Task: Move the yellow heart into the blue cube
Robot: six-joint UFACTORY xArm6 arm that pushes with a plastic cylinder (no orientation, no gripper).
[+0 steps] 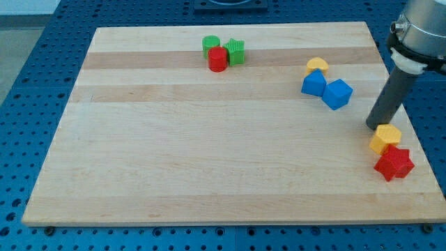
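The yellow heart (317,66) lies at the board's upper right, touching the top of another blue block (313,84) whose shape I cannot make out. The blue cube (339,94) sits just right of and below that blue block, touching it, a short way from the heart. My tip (373,127) rests on the board near the right edge, right of and below the blue cube, just above the upper left of a yellow hexagon (385,138). The rod leans up to the view's right.
A red star (394,163) lies against the yellow hexagon's lower side near the board's right edge (403,104). At the top centre, a green cylinder (211,44), a green star-like block (235,51) and a red cylinder (218,59) are clustered together.
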